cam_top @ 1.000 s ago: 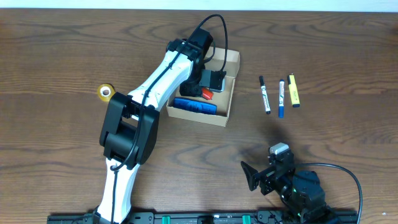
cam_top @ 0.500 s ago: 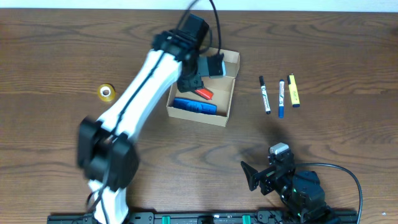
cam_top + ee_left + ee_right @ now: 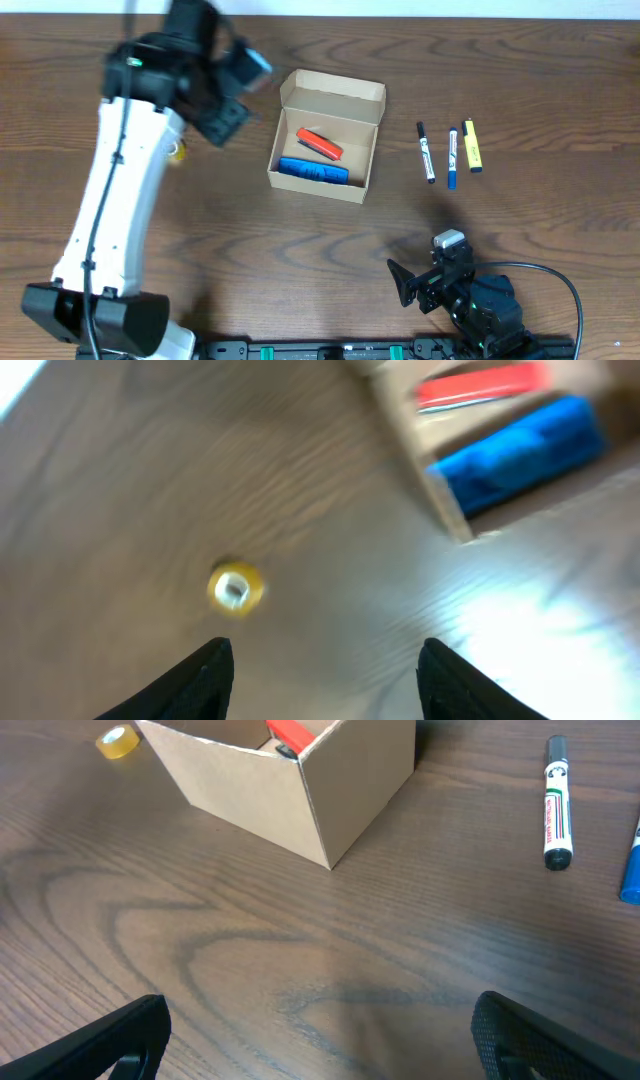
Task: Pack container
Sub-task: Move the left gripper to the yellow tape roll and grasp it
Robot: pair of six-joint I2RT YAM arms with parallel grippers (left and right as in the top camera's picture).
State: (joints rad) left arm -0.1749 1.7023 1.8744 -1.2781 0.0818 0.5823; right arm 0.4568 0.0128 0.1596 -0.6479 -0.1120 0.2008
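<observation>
The tan cardboard container (image 3: pixel 372 160) stands open at the table's middle, lid flap up at the back. Inside lie a red item (image 3: pixel 319 144) and a blue item (image 3: pixel 313 171). My left gripper (image 3: pixel 222 118) is open and empty, held above the table left of the container. In the left wrist view its fingers (image 3: pixel 325 660) hover over bare wood, with the container (image 3: pixel 420 460) at the upper right. My right gripper (image 3: pixel 405 283) is open and empty near the front edge, and its wrist view (image 3: pixel 320 1030) faces the container (image 3: pixel 250 790).
A yellow tape roll (image 3: pixel 178 150) lies partly under my left arm; it also shows in the left wrist view (image 3: pixel 235 587). A black marker (image 3: pixel 426 152), a blue marker (image 3: pixel 452 157) and a yellow highlighter (image 3: pixel 472 146) lie right of the container.
My left gripper has come up out of the container and swung left, over the wood near the tape roll. The red item stays in the container. The right arm has not moved.
</observation>
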